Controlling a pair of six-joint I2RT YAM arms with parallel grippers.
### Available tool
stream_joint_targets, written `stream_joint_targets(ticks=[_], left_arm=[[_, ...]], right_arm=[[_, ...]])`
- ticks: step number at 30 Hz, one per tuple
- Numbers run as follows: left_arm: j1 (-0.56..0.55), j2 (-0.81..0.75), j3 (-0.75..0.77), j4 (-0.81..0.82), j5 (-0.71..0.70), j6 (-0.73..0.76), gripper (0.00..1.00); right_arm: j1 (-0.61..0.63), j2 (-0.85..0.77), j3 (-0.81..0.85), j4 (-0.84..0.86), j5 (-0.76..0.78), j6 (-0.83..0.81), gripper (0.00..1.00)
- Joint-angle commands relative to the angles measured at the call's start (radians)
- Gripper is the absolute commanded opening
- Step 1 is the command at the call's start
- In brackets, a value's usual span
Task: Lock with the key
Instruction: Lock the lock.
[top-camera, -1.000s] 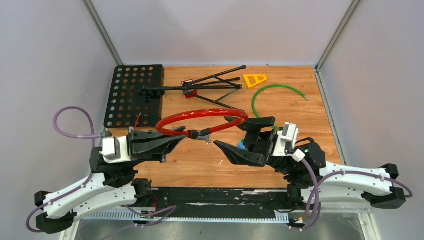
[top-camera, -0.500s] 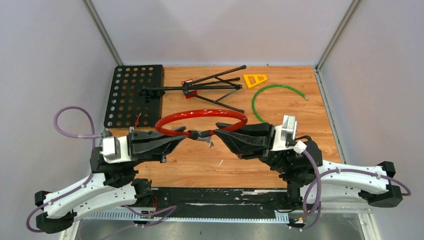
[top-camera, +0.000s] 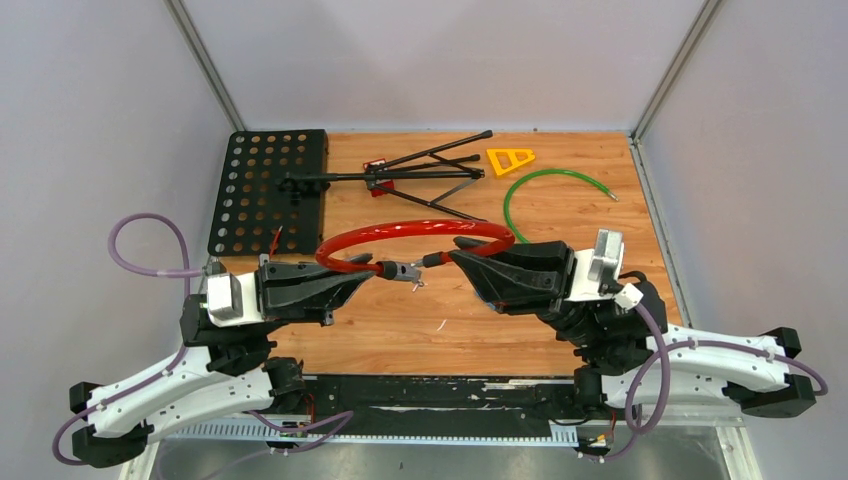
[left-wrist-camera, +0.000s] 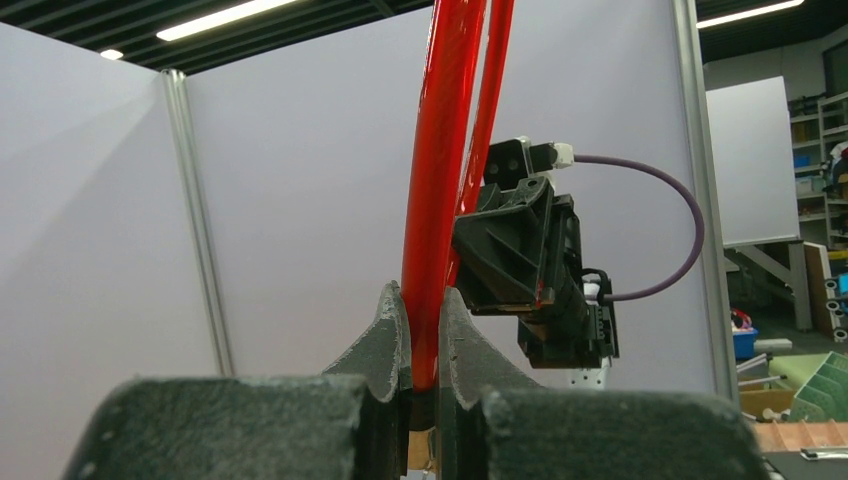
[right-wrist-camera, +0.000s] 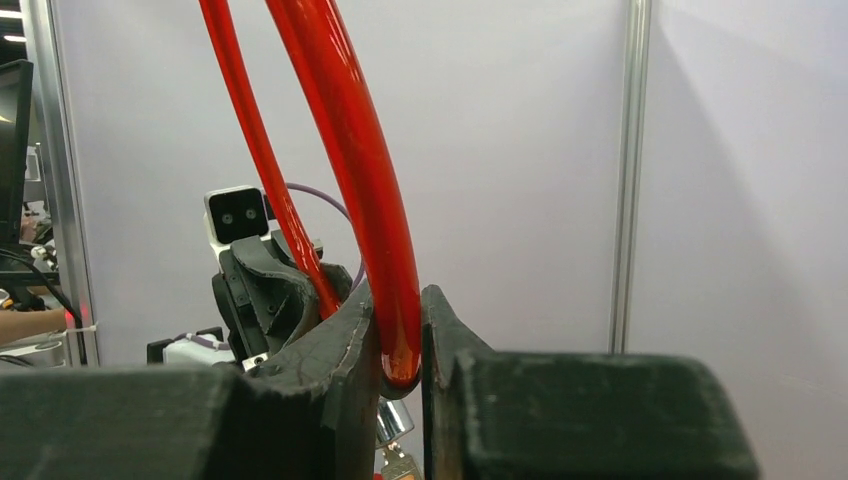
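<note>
Plainly pinched on red cable lock (top-camera: 410, 228) by left gripper (top-camera: 367, 268) and right gripper (top-camera: 453, 258), above wooden table (top-camera: 400, 330), grey walls (top-camera: 430, 60) around.

Wooden counter (top-camera: 400, 322) carries a black perforated panel (top-camera: 265, 190) back left, a folded black tripod stand (top-camera: 400, 178), a yellow triangle (top-camera: 510, 160) and a green cable loop (top-camera: 508, 203).
</note>
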Motion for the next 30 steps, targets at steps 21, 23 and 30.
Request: stream_joint_targets(ticks=[21, 23, 30], left_arm=[[-0.002, 0.003, 0.007, 0.071, -0.003, -0.003, 0.00], [-0.002, 0.003, 0.006, 0.070, -0.006, -0.001, 0.00], [-0.001, 0.003, 0.007, 0.082, -0.020, 0.003, 0.00]], right_arm=[[0.005, 0.066, 0.057, 0.083, -0.039, 0.082, 0.00], [0.005, 0.071, 0.062, 0.084, -0.048, 0.090, 0.00], [0.005, 0.075, 0.036, 0.082, -0.035, 0.117, 0.00]])
